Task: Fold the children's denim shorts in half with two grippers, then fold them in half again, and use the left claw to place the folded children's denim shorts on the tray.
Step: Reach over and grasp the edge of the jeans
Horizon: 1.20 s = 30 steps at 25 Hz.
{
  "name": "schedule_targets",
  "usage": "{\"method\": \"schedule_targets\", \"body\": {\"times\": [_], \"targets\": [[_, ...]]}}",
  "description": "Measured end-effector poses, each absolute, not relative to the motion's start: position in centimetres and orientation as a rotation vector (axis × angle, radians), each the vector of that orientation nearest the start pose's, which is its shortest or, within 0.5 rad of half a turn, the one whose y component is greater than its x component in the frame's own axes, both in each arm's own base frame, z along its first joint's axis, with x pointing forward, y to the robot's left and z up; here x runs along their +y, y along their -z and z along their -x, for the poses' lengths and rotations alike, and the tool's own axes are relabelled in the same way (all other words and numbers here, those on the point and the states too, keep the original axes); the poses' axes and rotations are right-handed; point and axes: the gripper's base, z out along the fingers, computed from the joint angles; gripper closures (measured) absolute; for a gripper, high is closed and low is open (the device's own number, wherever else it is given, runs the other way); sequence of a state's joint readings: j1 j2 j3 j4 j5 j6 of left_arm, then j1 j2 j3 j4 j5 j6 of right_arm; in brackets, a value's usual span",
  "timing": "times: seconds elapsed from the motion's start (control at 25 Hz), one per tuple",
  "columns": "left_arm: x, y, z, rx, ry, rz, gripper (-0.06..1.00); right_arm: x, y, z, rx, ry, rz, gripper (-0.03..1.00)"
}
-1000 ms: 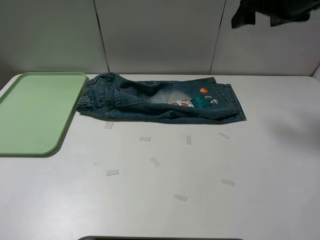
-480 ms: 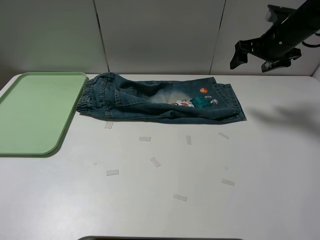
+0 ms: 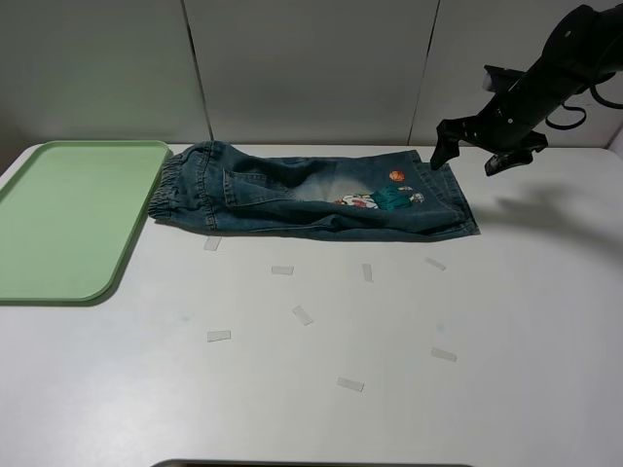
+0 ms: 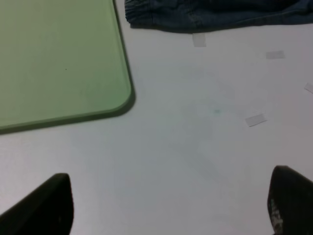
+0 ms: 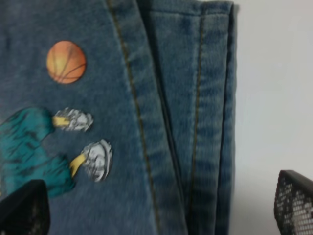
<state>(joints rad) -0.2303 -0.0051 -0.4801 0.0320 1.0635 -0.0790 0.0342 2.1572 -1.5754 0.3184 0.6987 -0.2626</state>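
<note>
The children's denim shorts [image 3: 292, 195] lie flat on the white table, folded lengthwise, with the waistband on the left and the leg hems on the right. A cartoon print and an orange ball patch [image 5: 66, 61] show near the hems. My right gripper [image 3: 469, 161] hangs open just above the hem end, its fingertips [image 5: 19, 210] wide apart over the denim [image 5: 122, 122]. My left gripper [image 4: 164, 205] is open and empty above bare table, near the tray's corner [image 4: 122, 93]; it is outside the exterior view. The green tray [image 3: 68, 214] lies at the left.
Several small strips of clear tape [image 3: 302, 314] are stuck on the table in front of the shorts. A grey panelled wall stands behind the table. The tray's right rim lies close to the waistband [image 4: 146, 12].
My right arm has come down from the upper right and moved left, so its open gripper now hangs over the hem end of the shorts. The shorts have not moved.
</note>
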Motion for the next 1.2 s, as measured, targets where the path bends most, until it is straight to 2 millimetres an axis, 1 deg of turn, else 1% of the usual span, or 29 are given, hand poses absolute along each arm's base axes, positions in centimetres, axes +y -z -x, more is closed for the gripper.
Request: {"method": "schedule_targets", "body": {"times": [0.16,0.4,0.84,1.2], "targets": [[0.3,-27.2,0.3,2.059,0.153,-0.155,0.15,3.4,-14.0,-46.3,2.738,-0.283,0.124,0.27],[0.3,-27.2,0.3,2.059,0.153,-0.155,0.15,3.5,-12.0,-46.5,2.773,-0.302,0.104,0.27],[0.3,-27.2,0.3,2.059,0.153,-0.155,0.15,3.5,-10.2,-46.8,2.782,-0.311,0.074,0.27],[0.3,-27.2,0.3,2.059,0.153,-0.155,0.15,3.5,-9.9,-47.1,2.760,-0.298,0.098,0.27]]}}
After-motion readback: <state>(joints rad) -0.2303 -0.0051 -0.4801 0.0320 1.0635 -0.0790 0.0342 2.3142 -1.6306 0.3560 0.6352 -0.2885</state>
